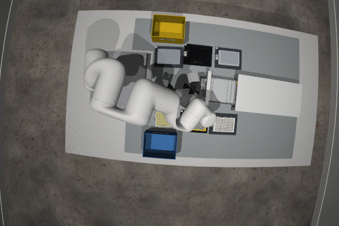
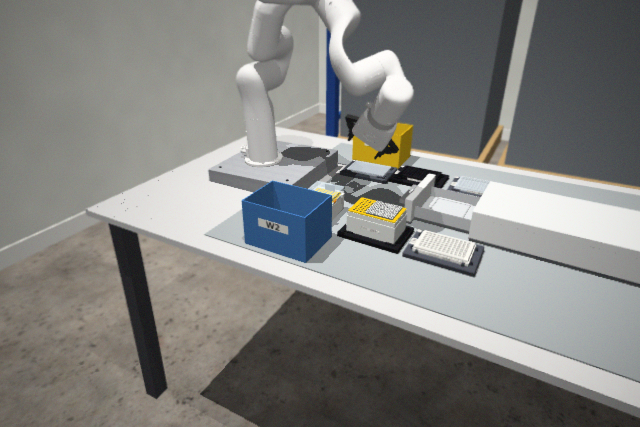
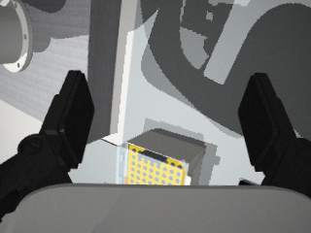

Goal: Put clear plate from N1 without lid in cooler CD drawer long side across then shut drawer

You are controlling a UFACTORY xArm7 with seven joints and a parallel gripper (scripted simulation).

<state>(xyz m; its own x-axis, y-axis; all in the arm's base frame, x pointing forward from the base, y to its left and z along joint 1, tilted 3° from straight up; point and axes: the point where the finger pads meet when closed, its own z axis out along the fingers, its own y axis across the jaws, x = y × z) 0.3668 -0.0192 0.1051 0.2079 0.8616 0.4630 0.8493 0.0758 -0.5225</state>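
1. On opposite sides of the claw sit the open yellow plastic bin (image 1: pixel 167 39) and the open blue plastic bin (image 1: pixel 158 153). I judge both untouched.
2. Left of the claw and off toward the yellow bin, a pale translucent rectangular plate (image 1: pixel 168 56) lies flat in a dark-framed nest. I take this for the clear plate in N1, though I cannot read any label. Whether a lid sits on it I cannot tell.
3. The black two-fingered claw (image 3: pixel 169 123) hangs above the grey mat between the two rows of nests. Its fingers are spread to their widest with nothing between them. Below it the wrist camera shows a small pale box with a yellow grid top (image 3: pixel 155 165).
4. Just right of the claw is the white bar handle (image 1: pixel 208 87). Behind it the pale ribbed drawer (image 1: pixel 221 90) stands pulled out, and I see no plate on its floor.
5. Further right, a small amber lamp (image 1: pixel 237 82) glows on the front of the long white cooler housing (image 1: pixel 268 95).
6. My judgement is that only the opening is done. Left to do are gripping the plate, removing any lid, seating the plate crosswise inside the ribs, and pushing the drawer fully home.
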